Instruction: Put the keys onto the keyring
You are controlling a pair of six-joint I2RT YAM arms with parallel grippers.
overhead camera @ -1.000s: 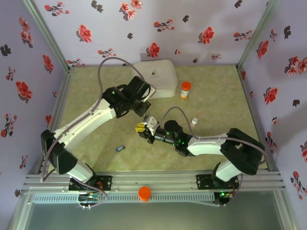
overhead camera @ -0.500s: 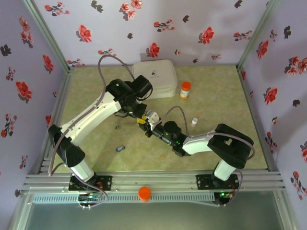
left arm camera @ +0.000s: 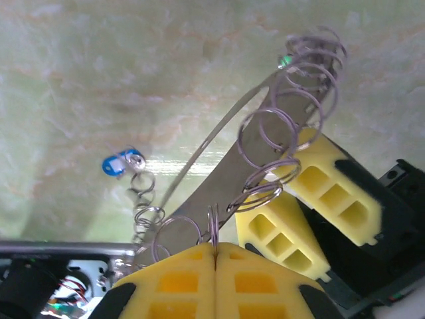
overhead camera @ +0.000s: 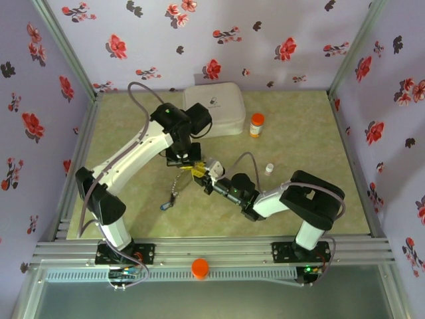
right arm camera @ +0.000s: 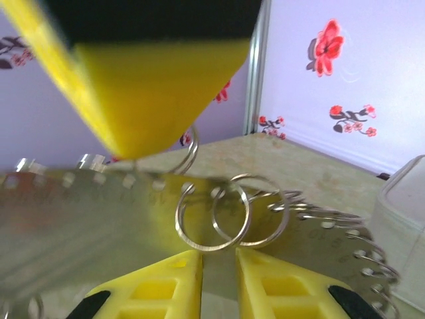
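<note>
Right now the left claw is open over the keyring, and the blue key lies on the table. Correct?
Not quite. The left claw is shut, not open: its yellow pads are pressed together on a small ring of the keyring, as the left wrist view shows. The blue key does lie on the table.

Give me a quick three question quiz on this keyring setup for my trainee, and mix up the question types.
1. Fill in: the orange-capped pill bottle stands beside the ___ square case.
2. True or false: the blue key lies on the table, not gripped.
3. The left fingers are shut on: A a ring of the keyring, B the blue key, C the pill bottle.
Key: 1 white; 2 true; 3 A.
</note>
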